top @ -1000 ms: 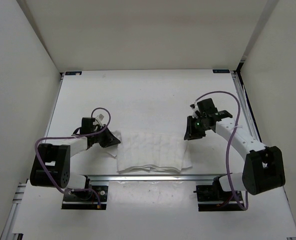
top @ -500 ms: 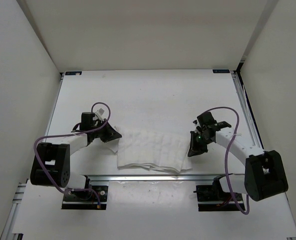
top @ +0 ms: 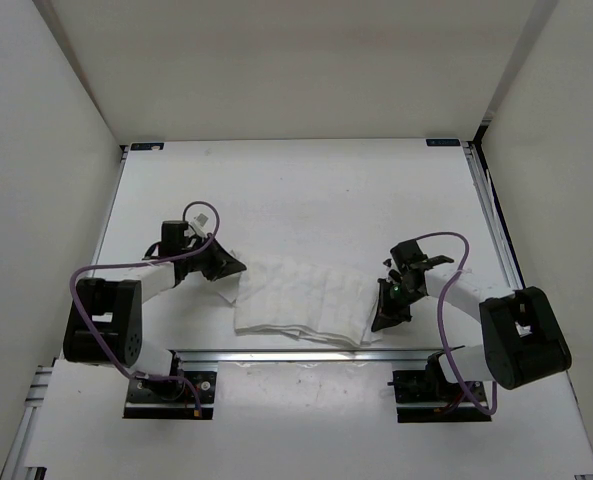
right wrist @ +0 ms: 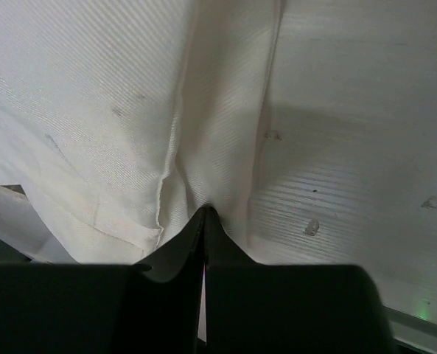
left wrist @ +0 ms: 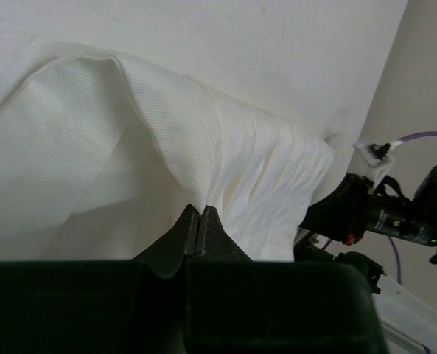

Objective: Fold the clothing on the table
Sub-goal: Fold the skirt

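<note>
Garment orientation at the near edge of the desk, seen from above and from both of my wrists. The thin white pleated fabric garment [top: 301, 305] lies on the large flat white rectangular desk [top: 296, 190]. It sits close to the silver metal rail [top: 306, 355] along the near side, between my two arms. Its long axis runs left to right, roughly parallel to that rail. One short end points toward my left pincer [top: 232, 268], the other toward my right pincer [top: 381, 318]. The near long edge shows more than one layer stacked, so the fabric lies doubled on itself. Faint lines cross the upper surface; from overhead I cannot tell their exact direction.

Left wrist view: my left pincer [left wrist: 198, 221] is clenched, its two tips pressed together on a raised ridge of the garment [left wrist: 225, 147]. The fabric rises from the tips and spreads away in fine gathered pleats toward its far end. The black body of my right arm [left wrist: 380, 214] shows just beyond that end.

Right wrist view: my right pincer [right wrist: 205, 217] is likewise clenched, grasping a fold of the garment [right wrist: 93, 96]. The fold runs straight away from the tips, with a hemmed edge beside it on the left of that view.
</note>
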Available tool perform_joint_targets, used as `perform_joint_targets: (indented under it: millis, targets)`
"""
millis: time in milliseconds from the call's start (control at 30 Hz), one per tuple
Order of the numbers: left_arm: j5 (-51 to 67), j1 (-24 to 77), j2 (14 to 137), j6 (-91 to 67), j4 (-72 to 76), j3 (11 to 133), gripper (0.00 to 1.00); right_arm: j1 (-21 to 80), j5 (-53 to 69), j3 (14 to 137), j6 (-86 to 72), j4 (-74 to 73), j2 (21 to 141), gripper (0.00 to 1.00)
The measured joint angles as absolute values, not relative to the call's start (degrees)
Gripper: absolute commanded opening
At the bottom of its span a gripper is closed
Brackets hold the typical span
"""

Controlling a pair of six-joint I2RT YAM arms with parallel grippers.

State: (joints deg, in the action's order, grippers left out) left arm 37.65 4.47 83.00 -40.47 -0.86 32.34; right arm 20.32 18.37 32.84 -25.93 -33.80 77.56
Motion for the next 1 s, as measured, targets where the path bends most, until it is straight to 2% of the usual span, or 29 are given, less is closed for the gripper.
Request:
perform_joint_targets:
  millis: [300,500,1000]
  targets:
    - [41.12,1.83,89.65,-46.52,7.42,38.59,0.0,20.84,19.59,32.27,-27.99,-32.34,77.91,0.01]
    - [41.82,2.24,98.35,-50.92,14.57,43.03,0.0,21.19,19.97,33.3,-28.16,-32.84,79.64,0.0]
    - [42.41,2.92,111.72,-56.03,19.81,57.23,0.0,22.24,20.16,35.48,-28.6,-34.44,82.87,0.0]
